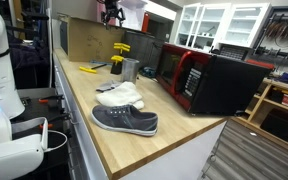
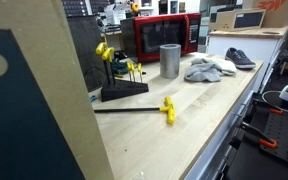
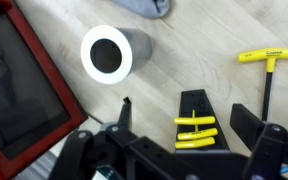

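My gripper (image 3: 187, 118) is open and empty, its two black fingers (image 3: 125, 112) spread wide. It hangs high over the wooden counter, seen at the top of an exterior view (image 1: 111, 12). Directly below it stands a black rack of yellow T-handle wrenches (image 3: 196, 130) (image 1: 119, 55) (image 2: 119, 75). A metal cup (image 3: 114, 53) (image 1: 131, 68) (image 2: 170, 60) stands upright beside the rack. One loose T-handle wrench (image 3: 269, 57) (image 2: 168, 110) lies flat on the counter.
A red and black microwave (image 1: 209, 80) (image 2: 164, 35) (image 3: 19, 80) sits along the counter. A white-grey cloth (image 1: 120, 95) (image 2: 209, 68) and a grey shoe (image 1: 124, 120) (image 2: 239, 57) lie farther along. A cardboard panel (image 2: 34, 100) stands at one end.
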Controlling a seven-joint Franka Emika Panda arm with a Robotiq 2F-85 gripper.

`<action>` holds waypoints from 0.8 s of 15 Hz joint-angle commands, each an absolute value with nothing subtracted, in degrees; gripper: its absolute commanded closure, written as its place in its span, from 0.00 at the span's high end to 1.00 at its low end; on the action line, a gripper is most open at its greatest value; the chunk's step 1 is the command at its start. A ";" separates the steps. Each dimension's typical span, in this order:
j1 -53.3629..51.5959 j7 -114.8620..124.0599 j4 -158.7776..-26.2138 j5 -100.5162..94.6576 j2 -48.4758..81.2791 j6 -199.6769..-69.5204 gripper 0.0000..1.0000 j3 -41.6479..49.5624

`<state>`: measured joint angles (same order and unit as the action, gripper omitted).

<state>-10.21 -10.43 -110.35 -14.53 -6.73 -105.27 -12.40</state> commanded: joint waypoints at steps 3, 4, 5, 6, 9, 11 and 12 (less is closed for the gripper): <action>-9.57 0.85 -116.50 -8.73 -16.04 -93.82 1.00 -11.01; -9.27 2.41 -117.27 -7.44 -17.30 -92.01 1.00 -10.58; -8.95 3.77 -118.10 -5.94 -18.56 -90.42 1.00 -9.98; -8.52 5.12 -118.64 -4.53 -19.82 -88.73 1.00 -9.36; -6.71 8.88 -119.70 -0.35 -22.64 -84.82 1.00 -7.31; -5.00 10.93 -120.04 1.95 -23.84 -83.32 1.00 -5.69; -4.10 11.79 -119.99 3.15 -24.06 -82.77 1.00 -4.81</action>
<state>-6.36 8.54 -118.78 -0.44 -21.67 -85.00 -6.59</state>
